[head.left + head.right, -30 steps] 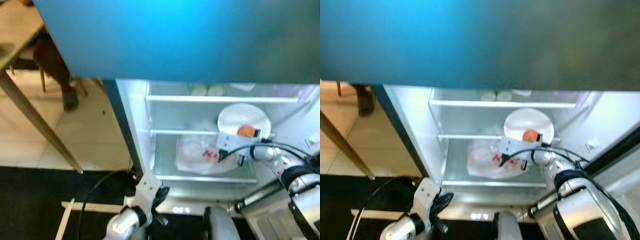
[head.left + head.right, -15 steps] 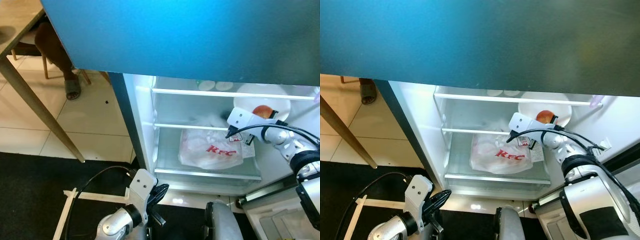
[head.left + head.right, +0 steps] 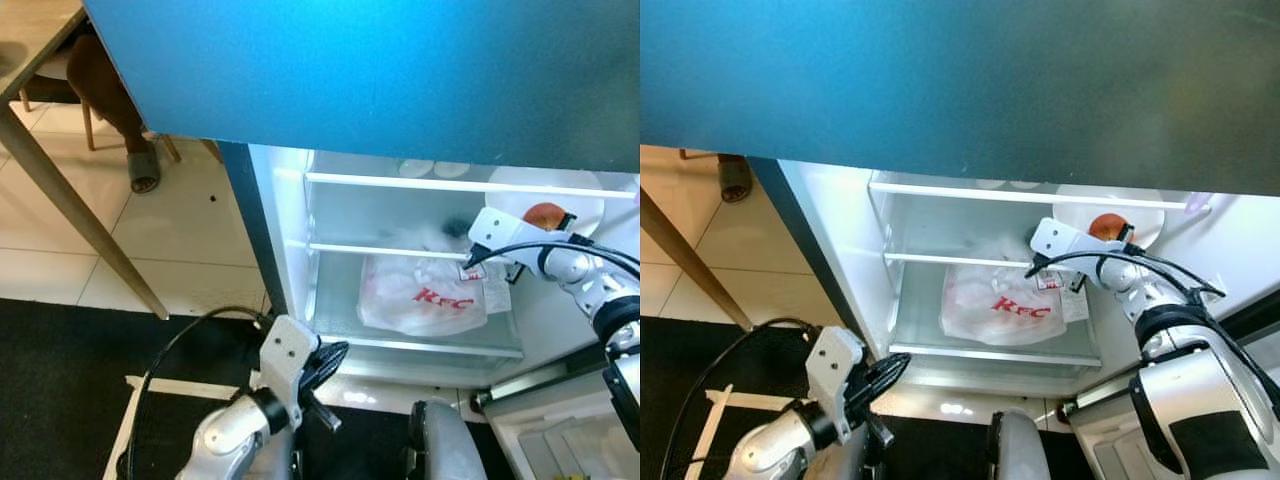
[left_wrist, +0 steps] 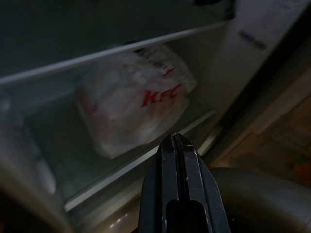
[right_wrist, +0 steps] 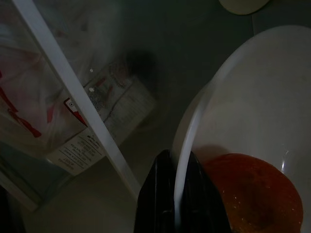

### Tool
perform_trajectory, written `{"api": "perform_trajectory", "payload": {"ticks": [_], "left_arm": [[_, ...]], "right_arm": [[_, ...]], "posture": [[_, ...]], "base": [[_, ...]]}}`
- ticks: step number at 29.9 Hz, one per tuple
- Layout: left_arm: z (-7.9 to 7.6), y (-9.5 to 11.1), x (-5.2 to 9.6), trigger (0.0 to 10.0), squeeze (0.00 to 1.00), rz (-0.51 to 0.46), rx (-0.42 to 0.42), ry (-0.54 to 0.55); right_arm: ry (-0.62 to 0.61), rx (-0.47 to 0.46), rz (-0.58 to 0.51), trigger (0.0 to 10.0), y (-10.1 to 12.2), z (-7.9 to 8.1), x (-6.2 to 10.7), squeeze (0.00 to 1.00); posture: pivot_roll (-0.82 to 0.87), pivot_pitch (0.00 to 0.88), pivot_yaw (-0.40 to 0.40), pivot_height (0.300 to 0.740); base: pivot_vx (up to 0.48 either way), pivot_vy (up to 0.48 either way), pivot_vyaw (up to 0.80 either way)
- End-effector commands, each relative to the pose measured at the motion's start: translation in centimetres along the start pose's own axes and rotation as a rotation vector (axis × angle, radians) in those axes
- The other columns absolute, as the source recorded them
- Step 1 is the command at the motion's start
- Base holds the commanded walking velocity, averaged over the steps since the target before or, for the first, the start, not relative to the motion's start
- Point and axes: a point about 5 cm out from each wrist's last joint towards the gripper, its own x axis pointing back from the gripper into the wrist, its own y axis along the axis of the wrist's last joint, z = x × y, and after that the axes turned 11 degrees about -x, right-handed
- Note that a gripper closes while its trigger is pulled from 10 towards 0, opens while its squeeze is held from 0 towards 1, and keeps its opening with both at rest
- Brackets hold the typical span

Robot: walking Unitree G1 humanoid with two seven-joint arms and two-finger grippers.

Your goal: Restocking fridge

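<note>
Right end effector is reaching into the open fridge in the eye views, clenched on the rim of a white plate carrying an orange fruit over the upper shelf, while a KFC bag is lying below; in the left wrist view the left end effector, hanging low, is showing its fingers pressed together. In the right wrist view the plate's edge is sitting between dark fingers, and the stiff, breakable plate seems best gripped by its rim and kept level so the fruit isn't rolling, though its far side is being cut off
</note>
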Motion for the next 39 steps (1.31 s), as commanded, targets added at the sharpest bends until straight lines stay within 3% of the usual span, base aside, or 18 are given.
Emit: {"api": "perform_trajectory", "payload": {"ticks": [1, 4, 27, 28, 29, 30, 31, 32, 34, 36, 37, 38, 39], "left_arm": [[-0.5, 1.3, -0.3, 10.0, 0.0, -0.026, -0.049, -0.06], [-0.3, 2.2, -0.5, 10.0, 0.0, -0.044, -0.062, -0.068], [0.0, 3.5, 0.0, 10.0, 0.0, -0.035, -0.061, -0.063], [0.1, 3.5, 0.0, 10.0, 0.0, -0.035, -0.061, -0.063], [0.0, 3.5, 0.0, 10.0, 0.0, -0.035, -0.062, -0.064], [0.0, 3.5, 0.0, 10.0, 0.0, -0.035, -0.062, -0.064], [0.0, 3.6, 0.1, 10.0, 0.0, -0.033, -0.062, -0.065], [0.0, 3.6, 0.1, 10.0, 0.0, -0.033, -0.062, -0.065], [0.1, 3.6, 0.2, 10.0, 0.0, -0.029, -0.063, -0.067], [0.1, 3.6, 0.2, 10.0, 0.0, -0.025, -0.064, -0.068], [0.1, 3.6, 0.3, 10.0, 0.0, -0.021, -0.065, -0.068], [0.1, 3.5, 0.3, 10.0, 0.0, -0.015, -0.068, -0.069], [0.1, 3.5, 0.3, 10.0, 0.0, -0.015, -0.068, -0.069]], "right_arm": [[0.004, -0.061, 0.025, 10.0, -0.9, -0.1, 0.1, 0.0], [0.013, -0.072, 0.026, 10.0, -1.0, 0.3, 0.0, 0.0], [0.046, -0.058, 0.044, 10.0, -1.7, 1.7, -0.1, 0.03], [0.046, -0.059, 0.044, 10.0, -1.7, 1.7, -0.1, 0.06], [0.044, -0.062, 0.046, 10.0, -1.7, 1.7, -0.1, 0.25], [0.044, -0.062, 0.046, 10.0, -1.7, 1.7, -0.1, 0.25], [0.042, -0.067, 0.047, 10.0, -1.8, 1.7, -0.1, 0.39], [0.042, -0.067, 0.047, 10.0, -1.8, 1.7, -0.1, 0.39], [0.038, -0.073, 0.048, 10.0, -1.8, 1.7, -0.1, 0.75], [0.036, -0.075, 0.047, 10.0, -1.8, 1.7, -0.1, 0.76], [0.034, -0.075, 0.047, 10.0, -1.8, 1.7, -0.1, 0.72], [0.033, -0.072, 0.045, 10.0, -1.7, 1.7, -0.1, 0.53], [0.033, -0.072, 0.045, 10.0, -1.7, 1.7, -0.1, 0.53]], "posture": [[0.17, 0.374, -0.038, 0.618], [0.18, 0.377, -0.036, 0.618], [0.2, 0.384, -0.037, 0.618], [0.2, 0.385, -0.037, 0.618], [0.2, 0.385, -0.037, 0.618], [0.2, 0.385, -0.037, 0.618], [0.21, 0.387, -0.037, 0.618], [0.21, 0.387, -0.037, 0.618], [0.21, 0.389, -0.036, 0.618], [0.21, 0.391, -0.036, 0.618], [0.22, 0.392, -0.035, 0.618], [0.22, 0.39, -0.036, 0.618], [0.22, 0.39, -0.036, 0.618]], "base": [[0.0, 0.0, 0.0], [0.0, 0.0, 0.0], [0.0, 0.0, 0.0], [0.0, 0.0, 0.0], [0.0, 0.0, 0.0], [0.0, 0.0, 0.0], [0.0, 0.0, 0.0], [0.0, 0.0, 0.0], [0.0, 0.0, 0.0], [0.0, 0.0, 0.0], [0.0, 0.0, 0.0], [0.0, 0.0, 0.0], [0.0, 0.0, 0.0]]}}
